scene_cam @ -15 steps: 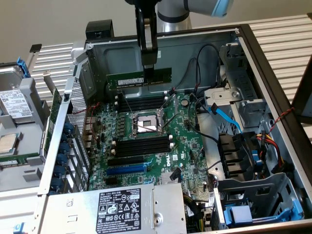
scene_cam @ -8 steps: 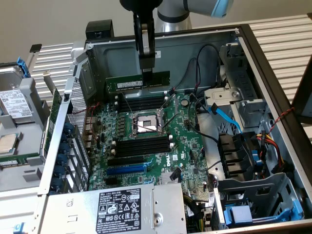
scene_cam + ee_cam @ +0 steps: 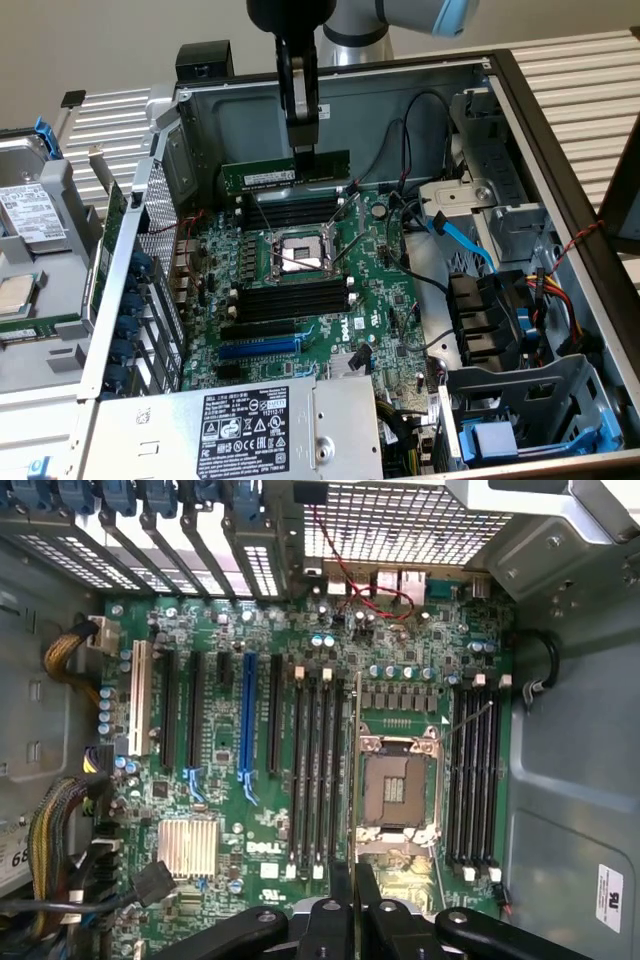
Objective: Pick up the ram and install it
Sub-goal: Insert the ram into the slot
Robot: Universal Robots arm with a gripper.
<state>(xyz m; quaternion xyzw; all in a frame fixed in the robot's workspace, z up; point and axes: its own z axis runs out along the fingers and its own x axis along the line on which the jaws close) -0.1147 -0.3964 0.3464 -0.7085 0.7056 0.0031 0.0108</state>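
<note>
The ram (image 3: 285,175), a long, thin green circuit-board stick with a white label on its face, hangs in the upper middle of the exterior view. It lies level with its long edge downward and is clamped at its top edge, towards its end on the exterior view's right, by the black two-fingered gripper (image 3: 303,152). The fingers are drawn together on the stick and reach straight down from the arm above.

In the wrist view the stick appears edge-on as a fine line running out from between the black fingers (image 3: 338,905), alongside the square metal processor socket (image 3: 397,788).

Just below the ram in the exterior view lies a bank of long black plastic memory slots (image 3: 290,212); whether the stick touches them cannot be told. Below that bank sits the socket, and further down the frame a second bank of black slots (image 3: 290,300), then a narrow blue expansion slot (image 3: 258,349).

All of these sit on the green motherboard (image 3: 385,290), inside an open grey metal computer case (image 3: 540,150). A light blue flat cable (image 3: 462,238) runs along the board's edge on the exterior view's right. A silver box-shaped power supply with a black label (image 3: 240,430) fills the lower middle of the frame. Outside the case, on the exterior view's left, lies a hard drive (image 3: 30,215).
</note>
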